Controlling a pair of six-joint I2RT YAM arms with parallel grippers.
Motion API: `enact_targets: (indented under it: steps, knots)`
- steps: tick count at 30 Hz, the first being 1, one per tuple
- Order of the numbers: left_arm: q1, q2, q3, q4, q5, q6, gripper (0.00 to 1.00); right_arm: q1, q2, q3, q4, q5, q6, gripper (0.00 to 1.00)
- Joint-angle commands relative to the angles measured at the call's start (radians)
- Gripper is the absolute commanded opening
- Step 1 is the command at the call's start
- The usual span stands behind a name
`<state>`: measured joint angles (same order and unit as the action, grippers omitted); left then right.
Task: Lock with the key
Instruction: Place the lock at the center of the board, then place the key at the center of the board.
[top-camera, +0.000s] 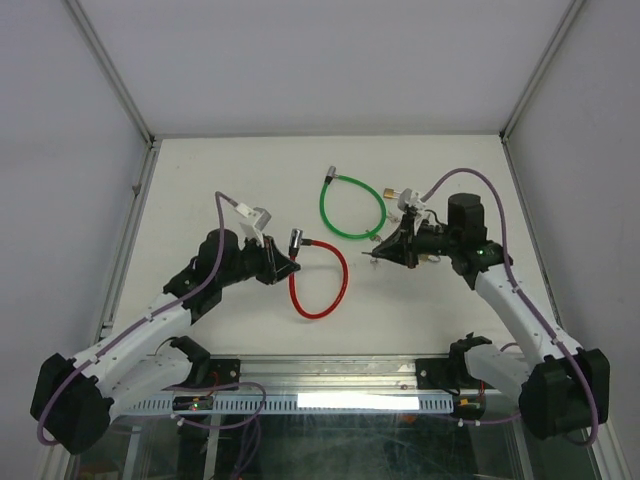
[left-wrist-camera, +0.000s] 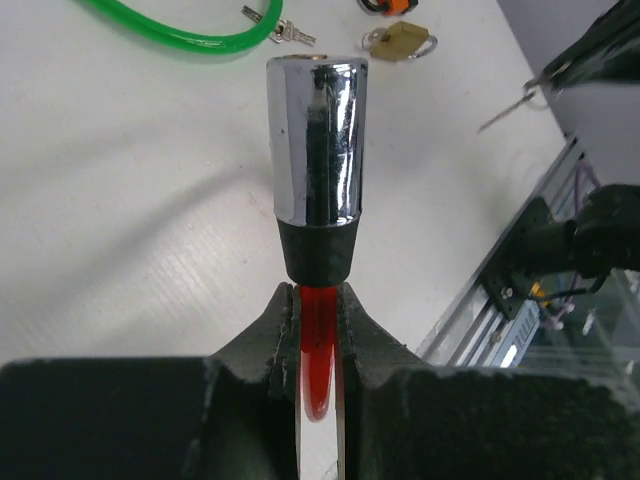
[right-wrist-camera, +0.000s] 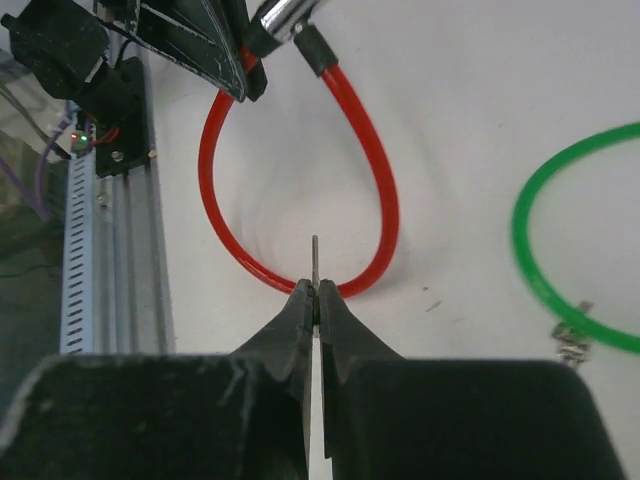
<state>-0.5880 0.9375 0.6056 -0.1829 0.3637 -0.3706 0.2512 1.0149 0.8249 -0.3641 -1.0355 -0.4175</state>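
The red cable lock (top-camera: 320, 285) hangs in a loop over the table's middle. Its chrome lock head (left-wrist-camera: 315, 145) stands up just past my left gripper (left-wrist-camera: 318, 300), which is shut on the red cable (left-wrist-camera: 318, 340) right below the black collar. To the right, my right gripper (top-camera: 380, 252) is shut on a thin metal key (right-wrist-camera: 315, 262), seen edge-on and pointing toward the red loop (right-wrist-camera: 385, 200). The key tip (top-camera: 372, 256) sits apart from the lock head (top-camera: 296, 238), a short way to its right.
A green cable lock (top-camera: 352, 205) lies behind the right gripper, with a small bunch of keys (left-wrist-camera: 280, 28) at its end. A brass padlock (left-wrist-camera: 400, 40) sits near it. The metal rail (right-wrist-camera: 90, 250) runs along the table's near edge.
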Motion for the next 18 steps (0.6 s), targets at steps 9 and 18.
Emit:
enact_targets:
  steps: [9,18]
  knots:
    - [0.183,-0.087,-0.269,0.612,-0.354,-0.476,0.00,0.115,0.318,-0.162,0.780,0.118,0.702,0.00]
    - [0.401,0.098,-0.272,0.752,-0.301,-0.566,0.00,0.278,0.664,0.088,0.712,0.396,0.776,0.03]
